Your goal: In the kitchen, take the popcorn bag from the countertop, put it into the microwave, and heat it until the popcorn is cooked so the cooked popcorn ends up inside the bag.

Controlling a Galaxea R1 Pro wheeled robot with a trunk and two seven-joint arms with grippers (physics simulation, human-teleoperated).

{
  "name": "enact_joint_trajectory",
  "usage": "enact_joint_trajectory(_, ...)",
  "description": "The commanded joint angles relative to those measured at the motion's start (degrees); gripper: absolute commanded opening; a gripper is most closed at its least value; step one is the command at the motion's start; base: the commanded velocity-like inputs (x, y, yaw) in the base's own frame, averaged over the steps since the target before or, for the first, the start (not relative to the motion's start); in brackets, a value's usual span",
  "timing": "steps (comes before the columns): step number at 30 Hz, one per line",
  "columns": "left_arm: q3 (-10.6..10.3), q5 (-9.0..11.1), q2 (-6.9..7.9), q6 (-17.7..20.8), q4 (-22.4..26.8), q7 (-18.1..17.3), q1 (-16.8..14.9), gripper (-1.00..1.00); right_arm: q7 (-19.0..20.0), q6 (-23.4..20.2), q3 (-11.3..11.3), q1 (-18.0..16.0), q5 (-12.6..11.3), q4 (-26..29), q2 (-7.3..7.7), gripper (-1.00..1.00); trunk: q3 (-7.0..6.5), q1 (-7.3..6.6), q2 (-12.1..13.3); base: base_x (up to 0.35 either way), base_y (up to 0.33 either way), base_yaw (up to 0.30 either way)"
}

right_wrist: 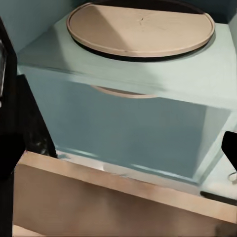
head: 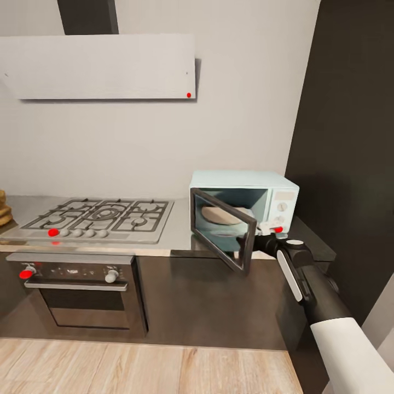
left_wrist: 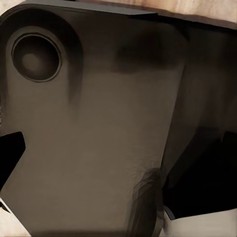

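No brand, label or legible writing appears on any surface in these views.

The microwave [head: 244, 205] stands on the countertop [head: 180, 241] at the right end, beside a dark tall panel [head: 350, 137]. Its door [head: 221, 229] is swung open toward the robot, hinged on the side nearer the stove. Inside, a round tan turntable [head: 221, 214] lies flat on the pale blue floor; the right wrist view shows the same turntable [right_wrist: 140, 27] bare, with the mint interior wall [right_wrist: 128, 123] below it. Two round knobs and a red dot sit on the control panel [head: 282, 205].

The right gripper [head: 262, 236] is extended to the free edge of the open door, just below the control panel. Whether its fingers are apart or together cannot be told: in the head view the tips are hidden behind the door edge, and in the right wrist view only dark finger parts at the two sides of the frame are visible. Contact with the door looks likely but is not certain.

The left wrist view shows a dark grey moulded surface [left_wrist: 98, 128] with a round recess, very close to the camera; the left gripper's state cannot be told.

A gas hob [head: 96, 218] lies on the countertop to the left, above a black oven [head: 76, 287]. A white hood [head: 98, 67] hangs on the wall. A tan object [head: 4, 210] is cut by the left frame edge; it cannot be identified.
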State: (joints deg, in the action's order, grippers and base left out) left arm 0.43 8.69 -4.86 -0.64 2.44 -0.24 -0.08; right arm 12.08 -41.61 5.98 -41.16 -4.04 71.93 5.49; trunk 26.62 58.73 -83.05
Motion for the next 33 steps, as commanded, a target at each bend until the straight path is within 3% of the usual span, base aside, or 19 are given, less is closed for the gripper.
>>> enact_joint_trajectory(1, -0.03, 0.48, -0.01, -0.07, 0.02, -0.02, -0.01, 1.00, 0.25, -0.30, 0.08, -0.05, -0.56, 0.05, 0.05, 1.00, 0.06, 0.00, -0.03, 0.000, 0.000, 0.000)
enact_joint_trajectory(8, -0.02, 0.45, 0.02, -0.07, 0.02, -0.02, -0.01, 1.00, 6.31, -0.40, 0.10, -0.06, -0.46, 0.05, 0.05, 1.00, 0.06, 0.00, -0.03, 0.000, 0.000, 0.000)
enact_joint_trajectory(17, 0.00, 0.45, -0.06, -0.08, -0.02, -0.02, -0.01, 1.00, 6.64, -2.32, 0.08, -0.05, -0.12, 0.05, 0.05, 1.00, 0.06, 0.00, -0.03, -0.021, 0.025, 0.000)
enact_joint_trajectory(33, -0.07, 0.45, -0.06, -0.07, -0.04, -0.02, -0.01, 1.00, 6.64, -2.34, 0.08, -0.06, -0.13, 0.05, 0.05, 1.00, 0.06, 0.00, -0.03, -0.102, 0.179, 0.000)
